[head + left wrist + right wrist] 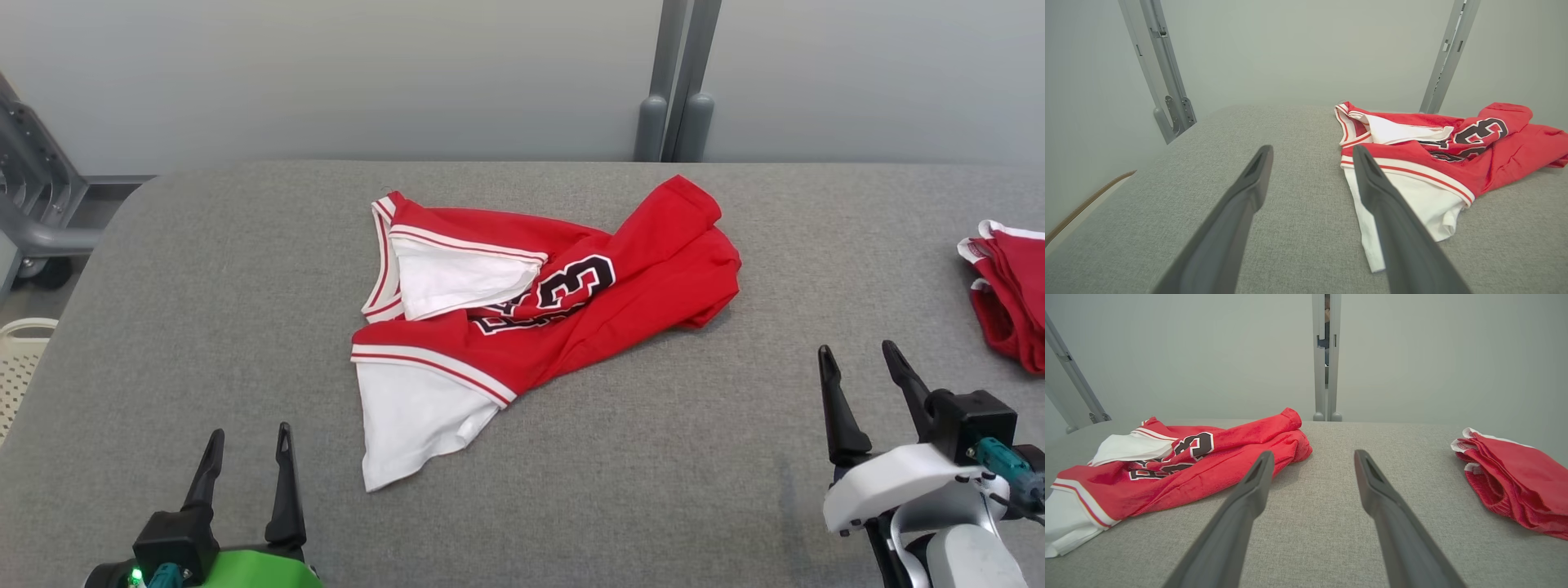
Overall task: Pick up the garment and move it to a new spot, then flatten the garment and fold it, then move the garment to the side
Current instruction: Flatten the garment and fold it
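Note:
The garment (571,314) is a red jersey with white sleeves, white-and-red trim and a black number, lying crumpled in the middle of the grey table (204,327). It also lies to the right in the left wrist view (1453,163) and to the left in the right wrist view (1180,469). My left gripper (249,437) stands open near the front left, short of the white sleeve. My right gripper (857,355) stands open at the front right, apart from the jersey. Nothing is between either pair of fingers.
A second red garment with white trim (1008,294) lies bunched at the table's right edge, also at the right of the right wrist view (1515,482). A grey post (678,82) stands behind the table, a white basket (20,359) and a grey frame (33,196) at the left.

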Tool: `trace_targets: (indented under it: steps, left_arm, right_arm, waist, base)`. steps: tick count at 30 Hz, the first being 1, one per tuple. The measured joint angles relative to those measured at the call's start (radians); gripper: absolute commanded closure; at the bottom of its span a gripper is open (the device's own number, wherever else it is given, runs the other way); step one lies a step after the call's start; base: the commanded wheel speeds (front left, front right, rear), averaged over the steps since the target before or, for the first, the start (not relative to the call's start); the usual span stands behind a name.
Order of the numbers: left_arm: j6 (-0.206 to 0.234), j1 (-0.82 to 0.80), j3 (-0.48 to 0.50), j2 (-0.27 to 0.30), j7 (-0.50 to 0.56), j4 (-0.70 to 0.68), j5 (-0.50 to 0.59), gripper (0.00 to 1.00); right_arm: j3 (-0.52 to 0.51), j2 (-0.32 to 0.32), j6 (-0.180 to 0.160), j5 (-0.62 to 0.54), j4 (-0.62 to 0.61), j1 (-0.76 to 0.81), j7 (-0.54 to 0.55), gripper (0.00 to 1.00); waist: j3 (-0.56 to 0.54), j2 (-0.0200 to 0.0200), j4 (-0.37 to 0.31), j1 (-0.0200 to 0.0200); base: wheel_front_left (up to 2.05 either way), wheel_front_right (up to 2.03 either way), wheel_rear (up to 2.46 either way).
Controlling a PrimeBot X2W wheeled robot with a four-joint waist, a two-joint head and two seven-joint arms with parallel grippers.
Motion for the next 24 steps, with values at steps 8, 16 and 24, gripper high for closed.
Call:
trace_targets:
  steps: [8,16,24]
  left_arm:
    - [-0.042,0.035,-0.025,0.011,0.000,-0.007,0.014,0.00]
    - [-0.062,0.048,-0.022,0.025,0.000,-0.012,0.013,0.00]
    - [-0.066,0.048,-0.014,0.027,0.000,-0.001,0.013,0.00]
  right_arm:
    - [-0.001,0.018,0.000,-0.056,-0.046,0.077,-0.050,0.00]
    - [-0.026,0.026,0.000,-0.051,-0.041,0.134,-0.086,0.00]
    - [-0.001,0.028,0.000,0.004,-0.018,0.131,-0.080,0.00]
  waist:
    - [-0.021,0.0000,-0.013,0.0000]
    - [-0.020,0.0000,-0.029,0.0000]
    - [-0.015,0.0000,-0.043,0.0000]
  base:
    - [0.00,0.00,0.00]
    - [0.00,0.00,0.00]
    - [0.00,0.00,0.00]
